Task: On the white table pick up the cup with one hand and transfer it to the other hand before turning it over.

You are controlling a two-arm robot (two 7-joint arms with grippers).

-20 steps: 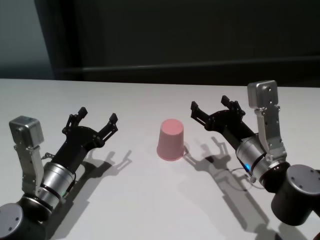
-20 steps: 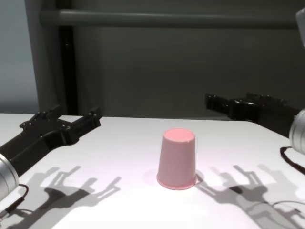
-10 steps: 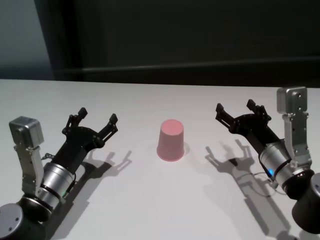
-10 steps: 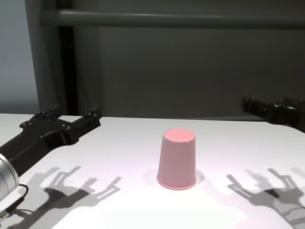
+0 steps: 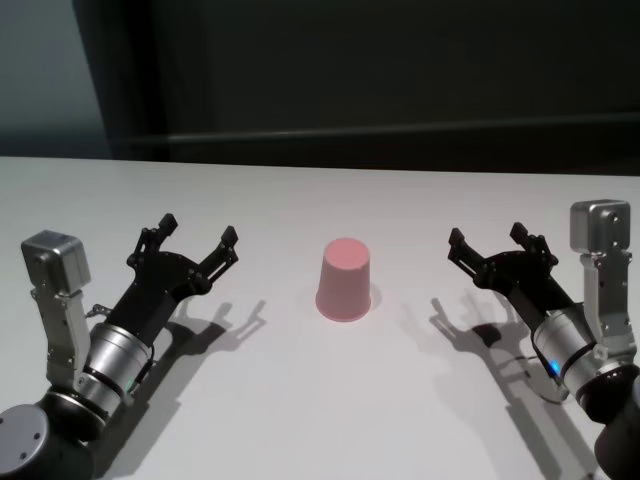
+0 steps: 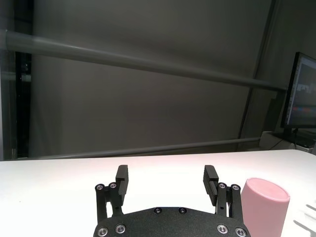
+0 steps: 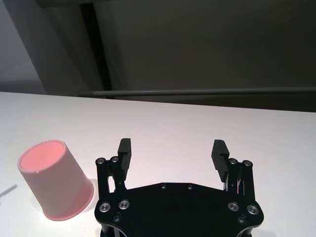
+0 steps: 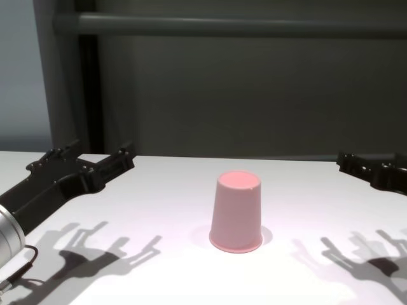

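Observation:
The pink cup (image 5: 343,279) stands upside down, rim on the white table (image 5: 330,400), near the middle. It also shows in the chest view (image 8: 236,211), the left wrist view (image 6: 261,207) and the right wrist view (image 7: 54,178). My left gripper (image 5: 193,244) is open and empty, to the cup's left, apart from it; it also shows in the chest view (image 8: 89,161) and the left wrist view (image 6: 167,179). My right gripper (image 5: 493,246) is open and empty, to the cup's right, well apart from it; it also shows in the right wrist view (image 7: 172,153).
A dark wall with a horizontal rail (image 8: 229,25) runs behind the table's far edge. A monitor (image 6: 301,98) stands off to one side in the left wrist view.
My right gripper has drawn back to the right, away from the cup, staying open. The cup and the left arm have not moved.

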